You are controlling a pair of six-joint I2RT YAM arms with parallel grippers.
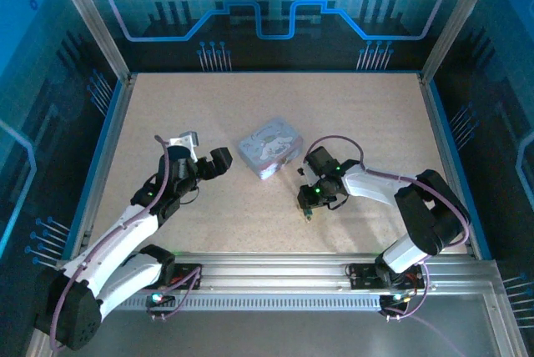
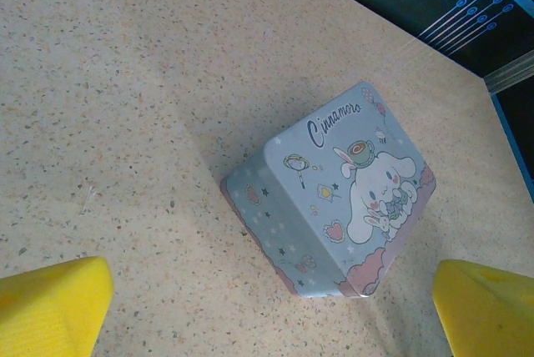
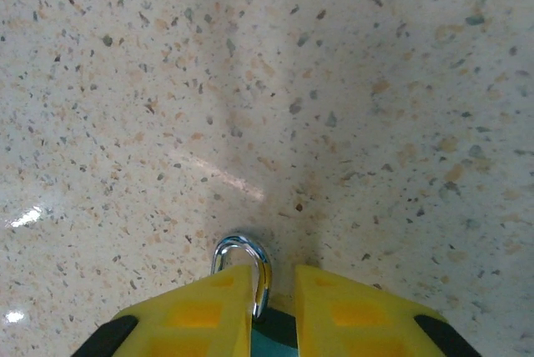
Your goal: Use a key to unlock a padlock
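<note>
1. Two arms are working over a speckled table [image 1: 250, 98], with the right one reaching down toward its near half.
2. One pale tin [image 2: 334, 198], printed with a cartoon, is lying near the table's middle between the two hands. It is sitting close to the right hand's work spot, so it is the one thing likely to be getting in the way of any reach from the left.
3. The left hand [image 1: 207, 150] is hanging released, its yellow fingers [image 2: 50, 307] spread wide with nothing between them, and it is facing the tin.
4. The right hand [image 3: 274, 282] is pointing down at the table, its fingers standing narrowly apart on either side of the padlock [image 3: 277, 334]. I cannot tell whether they are pinching it or letting it go.
5. The padlock is sitting low between those fingers, its silver shackle [image 3: 240, 242] poking out over the table. I cannot tell whether the shackle is latched.
6. The key is too small to place with confidence. The step in hand is looking like positioning the padlock. The next move is calling for a steadied lock body and a fine line-up of key and keyhole.
</note>
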